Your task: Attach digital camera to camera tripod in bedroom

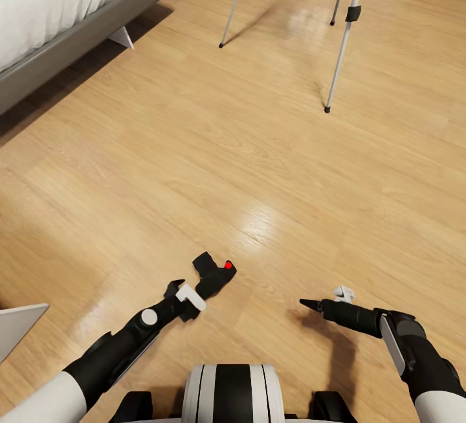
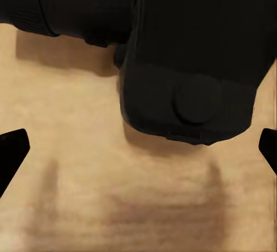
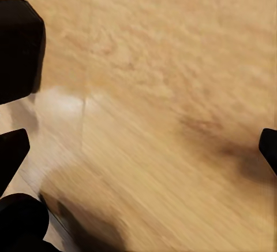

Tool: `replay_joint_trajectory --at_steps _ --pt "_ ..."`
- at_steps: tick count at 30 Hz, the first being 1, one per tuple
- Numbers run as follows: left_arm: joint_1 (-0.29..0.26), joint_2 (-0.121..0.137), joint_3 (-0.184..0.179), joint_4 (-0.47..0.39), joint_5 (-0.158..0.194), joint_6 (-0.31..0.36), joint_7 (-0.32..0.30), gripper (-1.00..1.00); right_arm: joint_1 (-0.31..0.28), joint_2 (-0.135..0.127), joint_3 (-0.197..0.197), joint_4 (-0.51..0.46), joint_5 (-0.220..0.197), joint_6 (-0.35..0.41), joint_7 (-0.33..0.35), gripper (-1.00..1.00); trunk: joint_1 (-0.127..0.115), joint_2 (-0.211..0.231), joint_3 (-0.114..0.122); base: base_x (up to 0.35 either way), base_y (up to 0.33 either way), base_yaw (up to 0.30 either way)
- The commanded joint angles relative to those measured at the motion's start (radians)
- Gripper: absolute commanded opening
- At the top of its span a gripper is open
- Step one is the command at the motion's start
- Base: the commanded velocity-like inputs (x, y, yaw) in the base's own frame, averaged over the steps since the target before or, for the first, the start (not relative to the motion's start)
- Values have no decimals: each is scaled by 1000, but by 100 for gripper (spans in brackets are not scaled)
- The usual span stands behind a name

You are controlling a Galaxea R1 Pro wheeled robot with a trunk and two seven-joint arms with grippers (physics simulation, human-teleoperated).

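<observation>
Left gripper open at the small black boxy digital camera (image 1: 213, 275), well short of the silver-legged camera tripod (image 1: 343, 41) across the wood floor (image 1: 194, 151); right gripper (image 1: 323, 300) spread, empty; risking a slip and drop from that edge-on hold while crossing.

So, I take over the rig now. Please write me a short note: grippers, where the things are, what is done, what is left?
Left gripper: open at the camera, which lies on the wood floor.
Right gripper: open, holding nothing.
Tripod: stands ahead, right of the bed; its legs show, its head is out of frame.
Done: left gripper brought near the camera.
Left: pick up the camera, move closer, raise the camera, attach it on the tripod.
</observation>
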Motion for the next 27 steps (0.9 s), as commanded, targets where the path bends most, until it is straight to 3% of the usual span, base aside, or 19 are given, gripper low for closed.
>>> replay_joint_trajectory --at_steps 1,15,27 --pt "-1 1 -2 -1 3 -7 -11 100 0 0 -1 0 -7 5 -1 100 0 0 -1 0 0 0" --pt "-1 1 -3 39 3 -99 -39 100 0 0 -1 1 -9 -1 0 100 0 0 -1 0 0 0" --pt "-1 0 -3 80 1 -112 -41 100 0 0 -1 1 -10 -1 -2 100 0 0 -1 0 0 0"
